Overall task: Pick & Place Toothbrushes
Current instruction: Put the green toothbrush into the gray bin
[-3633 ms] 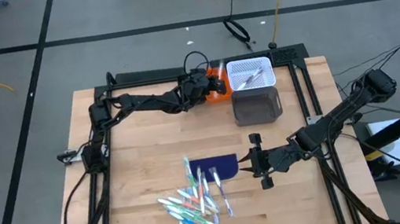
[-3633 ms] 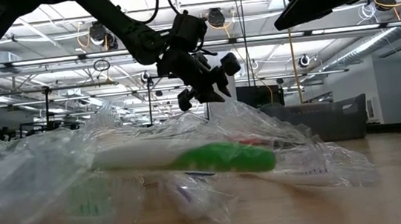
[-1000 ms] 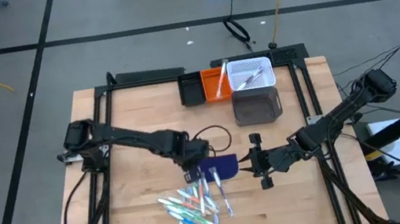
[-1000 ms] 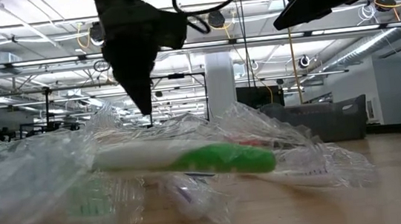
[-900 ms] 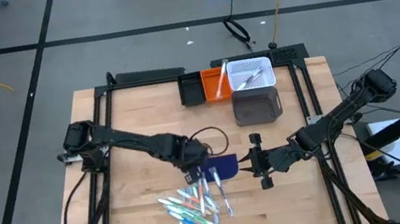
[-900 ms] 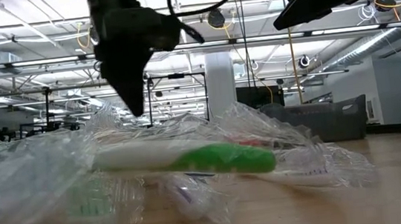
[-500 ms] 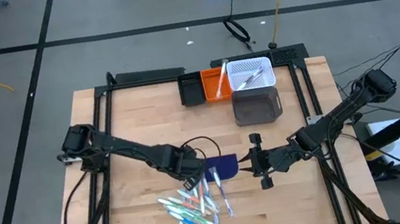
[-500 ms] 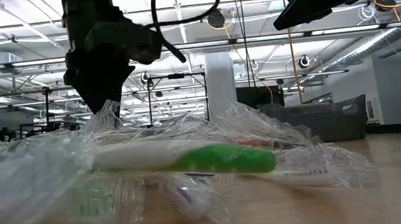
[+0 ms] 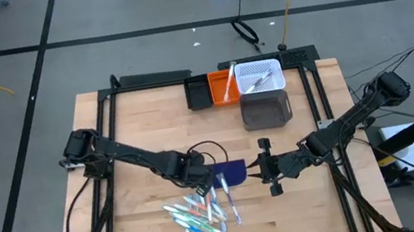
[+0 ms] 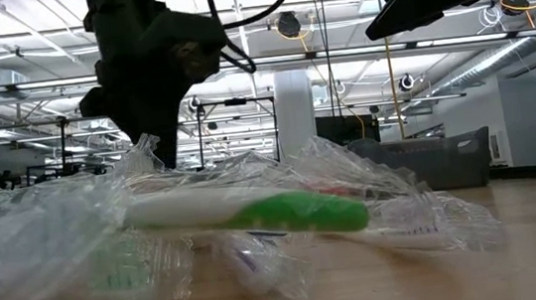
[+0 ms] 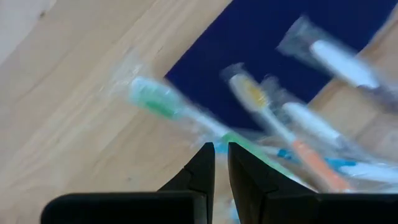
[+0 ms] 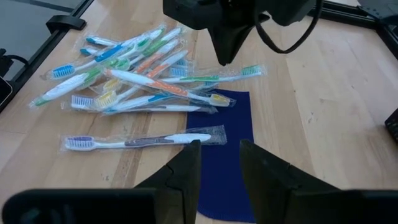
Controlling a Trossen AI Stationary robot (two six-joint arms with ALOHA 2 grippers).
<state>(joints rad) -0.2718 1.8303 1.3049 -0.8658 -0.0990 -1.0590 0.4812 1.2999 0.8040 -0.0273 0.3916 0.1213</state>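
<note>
Clear plastic wrappers glint over the toothbrushes [image 9: 203,213], which lie heaped on the near middle of the wooden tabletop [image 9: 135,127], their far ends overlapping a dark blue mat [image 9: 230,172]. The left pincer [image 9: 198,185] hovers over the pile's far-left edge with its fingers nearly together and nothing visibly between them. Just right of the mat, the right pincer [image 9: 260,169] waits above the table, part-open and empty.

As a judgement, the job is barely under way. At the far edge an orange bin [image 9: 222,88] holds what looks like one orange-pink brush, and the white bin [image 9: 259,76] beside it shows a few pale sticks; a grey bin [image 9: 264,110] stands just nearer, its contents not discernible. A dozen or so brushes remain in the heap, so most of the sorting is left, and the step in hand looks like a descent for the next pick.

The overhead view alone shows all the bins and both arms. The left wrist view shows how narrow the pincer's gap is, and a green-headed brush [image 11: 155,102] lying just ahead of it. The right wrist view sets out the pile brush by brush, with one white-and-grey brush [image 12: 143,140] lying apart, nearer the right pincer. The low view shows the crinkled wrap piled around a green-and-white brush [image 10: 255,211].
</note>
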